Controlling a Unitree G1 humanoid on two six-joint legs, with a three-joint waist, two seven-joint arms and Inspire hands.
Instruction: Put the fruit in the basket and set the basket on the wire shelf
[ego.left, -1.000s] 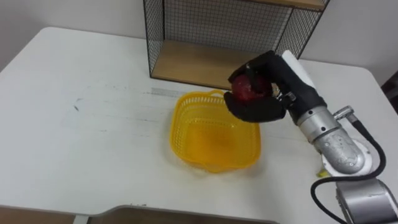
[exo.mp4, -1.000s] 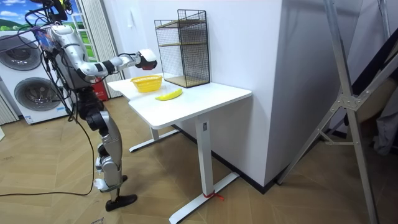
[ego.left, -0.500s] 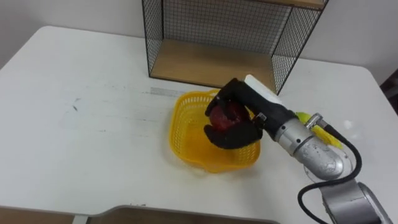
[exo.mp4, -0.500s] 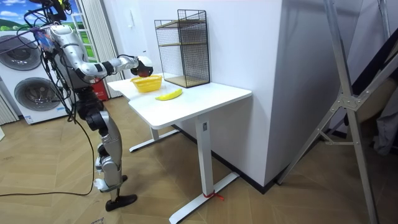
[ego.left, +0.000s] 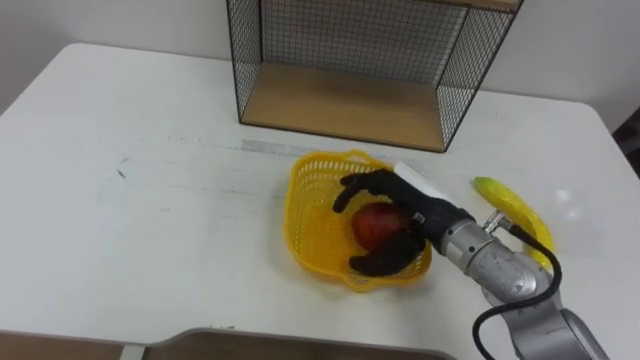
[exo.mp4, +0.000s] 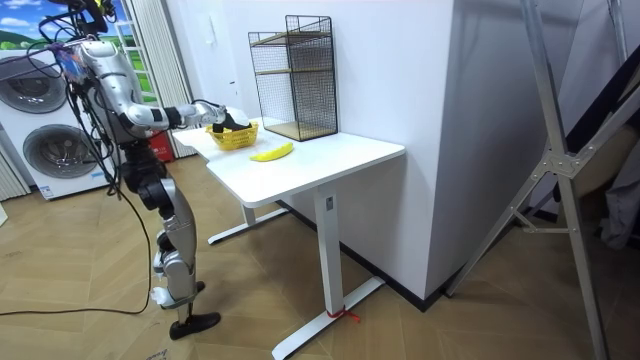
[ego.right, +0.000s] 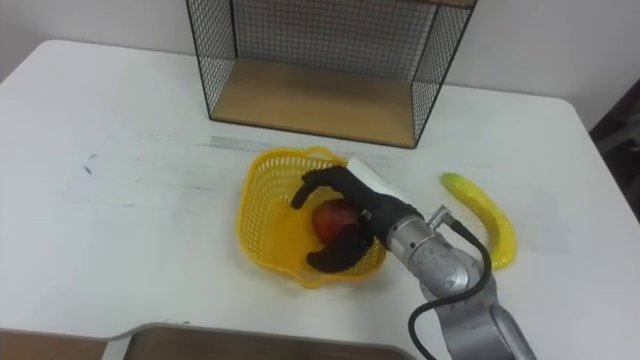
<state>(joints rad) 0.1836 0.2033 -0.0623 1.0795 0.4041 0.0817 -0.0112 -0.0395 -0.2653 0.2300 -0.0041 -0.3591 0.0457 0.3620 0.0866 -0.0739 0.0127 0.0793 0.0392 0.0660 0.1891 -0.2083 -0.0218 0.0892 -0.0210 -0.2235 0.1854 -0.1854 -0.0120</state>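
Note:
A yellow mesh basket (ego.left: 300, 200) stands on the white table in front of the wire shelf (ego.left: 340, 105). A red apple (ego.left: 373, 224) lies inside it. My right hand (ego.left: 405, 213) reaches into the basket from the right, open, with its fingers spread above the apple and the thumb below it. A yellow banana (ego.left: 515, 215) lies on the table to the right of the basket, just beyond my forearm. In the room view I stand at the table's end with that arm stretched out to the basket (exo.mp4: 236, 135).
The black wire shelf (exo.mp4: 295, 75) with a wooden floor stands at the table's far edge against the wall. The table's near edge (ego.left: 250, 335) runs along the bottom of the view. Washing machines (exo.mp4: 50, 140) stand behind me.
My right hand came down from above the basket's far rim into the basket with the apple, and its fingers have spread apart from the fruit. The basket shifted slightly to the right.

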